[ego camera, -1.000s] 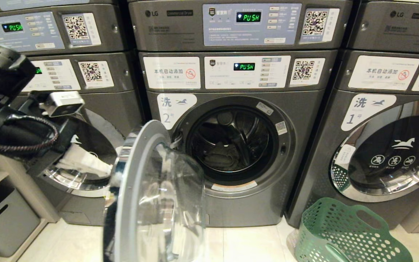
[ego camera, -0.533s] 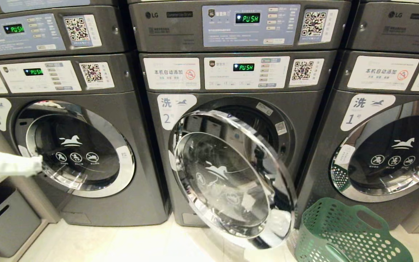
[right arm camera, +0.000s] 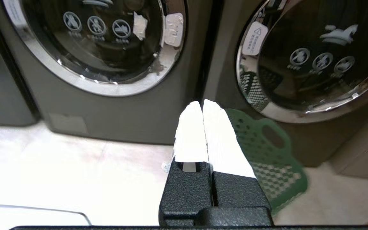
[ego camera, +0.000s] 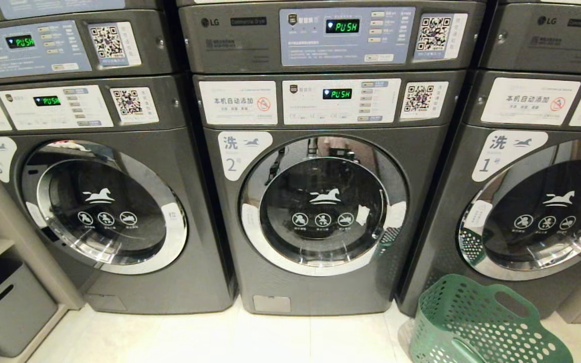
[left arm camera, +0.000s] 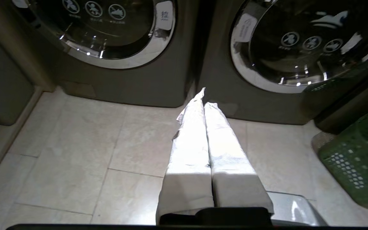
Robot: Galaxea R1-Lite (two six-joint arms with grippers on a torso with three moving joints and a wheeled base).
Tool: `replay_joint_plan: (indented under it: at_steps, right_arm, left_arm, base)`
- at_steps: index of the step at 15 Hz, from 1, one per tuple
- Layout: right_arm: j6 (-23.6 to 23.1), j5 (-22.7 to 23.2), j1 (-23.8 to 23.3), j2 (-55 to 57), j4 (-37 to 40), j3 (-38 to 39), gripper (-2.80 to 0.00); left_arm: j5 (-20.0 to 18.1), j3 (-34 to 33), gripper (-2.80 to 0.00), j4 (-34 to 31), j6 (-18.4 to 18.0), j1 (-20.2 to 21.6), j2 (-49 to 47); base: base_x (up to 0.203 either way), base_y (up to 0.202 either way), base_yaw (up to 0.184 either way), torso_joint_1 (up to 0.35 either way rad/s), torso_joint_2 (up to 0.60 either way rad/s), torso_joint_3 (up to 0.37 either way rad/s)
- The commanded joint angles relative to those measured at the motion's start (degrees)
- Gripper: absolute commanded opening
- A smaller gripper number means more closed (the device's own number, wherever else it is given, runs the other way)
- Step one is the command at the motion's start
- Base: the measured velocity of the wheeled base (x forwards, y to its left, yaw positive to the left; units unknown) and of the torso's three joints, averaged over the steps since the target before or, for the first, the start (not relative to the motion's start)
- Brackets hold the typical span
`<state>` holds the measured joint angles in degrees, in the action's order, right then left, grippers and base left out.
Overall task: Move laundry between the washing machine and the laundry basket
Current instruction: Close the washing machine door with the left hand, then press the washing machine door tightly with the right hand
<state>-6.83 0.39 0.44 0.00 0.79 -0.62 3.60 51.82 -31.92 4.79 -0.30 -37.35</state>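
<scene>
Laundry: not visible anywhere; presumably behind the closed door, which cannot be confirmed.
Left gripper [left arm camera: 203, 99]: white-wrapped jaws pressed together, holding nothing, low over the pale tiled floor [left arm camera: 75, 153].
Right gripper [right arm camera: 202, 105]: jaws likewise together and empty.
Dark green perforated plastic laundry basket [ego camera: 477, 322]: on the floor at the right, no garment showing inside.
Dark grey front-loading washing machine labelled 2 [ego camera: 323, 201]: chrome-ringed glass door shut.
Judgement: transfer looks finished; little remains.
</scene>
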Motion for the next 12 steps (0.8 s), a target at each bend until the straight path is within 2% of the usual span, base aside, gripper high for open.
replay_joint_plan:
  at_steps: [1,3,5,6,7,8,9,11,12]
  right_arm:
    - [-4.1,0.4,0.0,1.1,0.2,-3.0,-2.80]
    - [-6.4,1.2,0.0,8.4,2.2,-10.7,-2.80]
    - [-5.8,1.6,0.0,22.2,2.7,-19.2,-2.80]
    - [-5.0,1.8,0.0,29.4,2.1,-22.6,-2.80]
    - [-4.2,2.0,0.1,36.9,0.5,-25.2,-2.80]
    - [-3.7,2.1,0.1,45.2,-2.8,-27.0,-2.80]
    - [-3.2,2.1,0.2,53.1,-7.1,-28.1,-2.80]
    - [-2.3,2.2,0.4,71.1,-19.4,-30.4,-2.80]
    - [-2.0,2.1,0.6,79.7,-26.2,-31.5,-2.80]
  left_arm:
    - [1.0,-8.3,-2.80,0.6,-2.4,0.1,12.7]
    - [2.0,-16.8,-2.80,1.1,-5.5,0.1,23.7]
    - [2.7,-25.5,-2.80,0.7,-8.5,0.1,34.0]
    - [3.2,-29.5,-2.80,1.0,-10.0,0.1,36.6]
    - [3.5,-31.8,-2.80,2.8,-13.0,0.0,37.5]
    - [3.6,-33.3,-2.80,5.4,-18.3,0.0,37.5]
    - [4.1,-35.6,-2.80,7.4,-20.9,0.0,37.5]
    - [5.4,-41.5,-2.80,12.7,-22.4,0.1,37.5]
    - [5.3,-42.0,-2.80,14.8,-23.7,0.0,37.4]
  base:
    - [0.000,0.000,0.000,0.000,0.00,0.000]
    - [0.000,0.000,0.000,0.000,0.00,0.000]
    - [0.000,0.000,0.000,0.000,0.00,0.000]
    - [0.000,0.000,0.000,0.000,0.00,0.000]
    - [0.000,0.000,0.000,0.000,0.00,0.000]
    - [0.000,0.000,0.000,0.000,0.00,0.000]
    - [0.000,0.000,0.000,0.000,0.00,0.000]
    - [0.000,0.000,0.000,0.000,0.00,0.000]
    - [0.000,0.000,0.000,0.000,0.00,0.000]
